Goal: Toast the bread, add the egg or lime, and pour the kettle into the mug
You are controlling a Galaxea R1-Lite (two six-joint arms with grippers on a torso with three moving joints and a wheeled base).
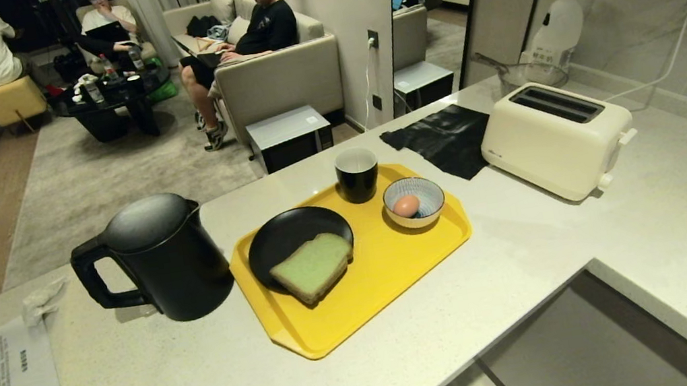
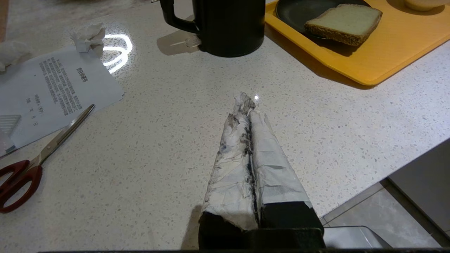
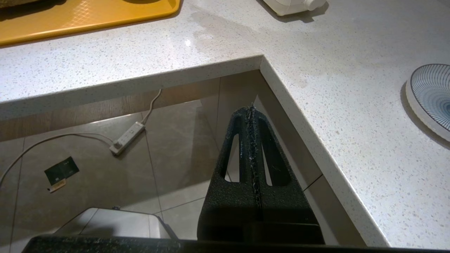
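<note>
On the white counter (image 1: pixel 529 247) sits a yellow tray (image 1: pixel 389 268): bread (image 1: pixel 314 267) on a black plate (image 1: pixel 295 234), mug (image 1: pixel 357 174) at 12 o'clock, egg (image 1: pixel 407 205) in a striped bowl (image 1: pixel 426 197) at 2. Kettle (image 1: pixel 166 257) at 9, toaster (image 1: pixel 556 137) at 2, logo unreadable. Left gripper (image 2: pixel 246 102) and right gripper (image 3: pixel 251 110): jaws pressed together, holding nothing.

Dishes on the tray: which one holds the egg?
The striped bowl, at the tray's toaster-side corner, holds the egg. The black plate holds bread; the mug looks empty.
</note>
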